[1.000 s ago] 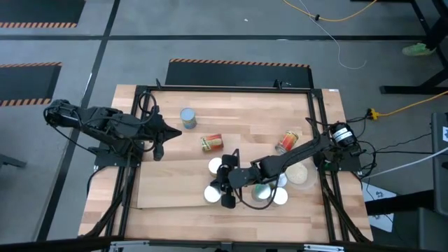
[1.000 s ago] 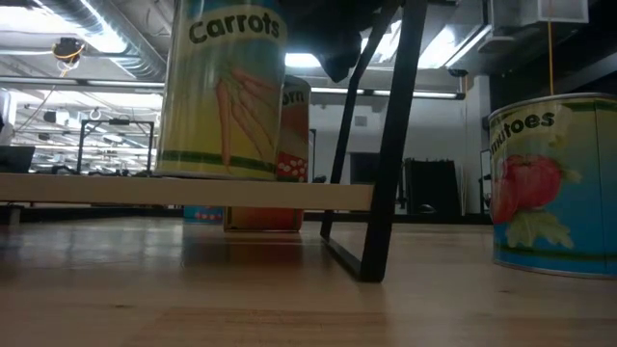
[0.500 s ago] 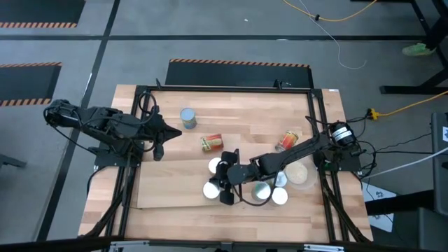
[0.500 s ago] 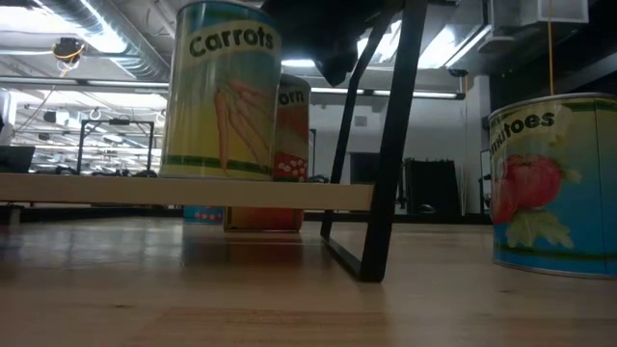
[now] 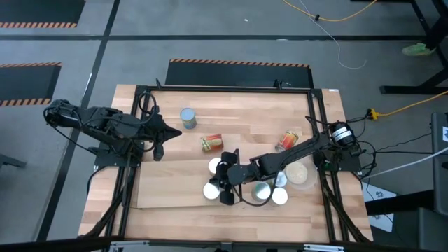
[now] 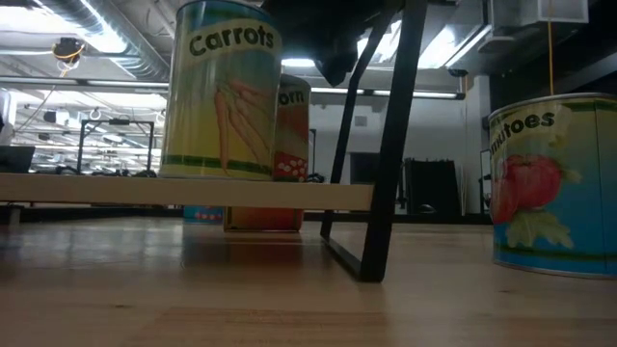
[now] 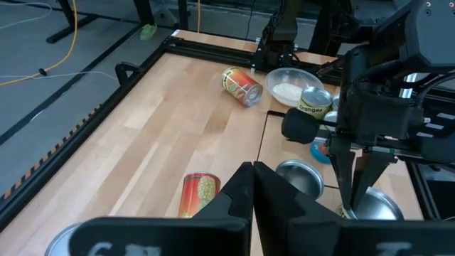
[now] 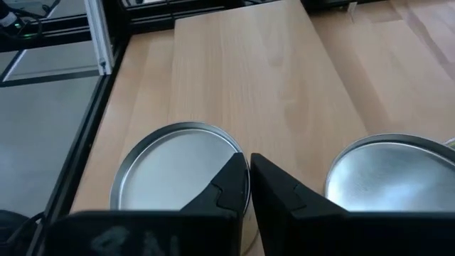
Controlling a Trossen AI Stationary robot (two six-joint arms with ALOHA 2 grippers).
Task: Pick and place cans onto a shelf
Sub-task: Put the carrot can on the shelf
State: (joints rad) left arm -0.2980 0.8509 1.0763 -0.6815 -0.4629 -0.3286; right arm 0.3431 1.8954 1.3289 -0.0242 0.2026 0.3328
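Observation:
The shelf (image 5: 168, 183) is a pale board raised above the table, with a black frame (image 6: 381, 145) at one end. Several cans stand upright on it, among them a carrot-labelled can (image 6: 224, 92) with a silvery top (image 8: 174, 178) and another silver-topped can (image 8: 394, 178). My right gripper (image 8: 247, 162) is shut, its tips low between these two tops. Two cans (image 5: 211, 143) (image 5: 288, 141) lie on their sides on the table, and a blue can (image 5: 187, 117) stands upright. My left gripper (image 7: 252, 171) is shut, holds nothing and hovers at the table's left edge. My right gripper comes slanting down from the table's right side. Its shut fingertips (image 7: 354, 206) stand at the rim of the carrot can's top (image 8: 227, 153). I cannot tell whether they touch it. The can stands upright on the shelf.
A beige dish (image 5: 299, 173) sits at the shelf's right end beside more upright cans (image 5: 280, 196). A tomato-labelled can (image 6: 554, 183) stands on the table close to the low camera. Bare wood lies along the table's far side (image 5: 245, 105).
The carrot can has shifted a little on the shelf, away from the low camera, so that its top rim now shows there. It stays upright. My right gripper went with it a short way toward the far edge, then kept still.

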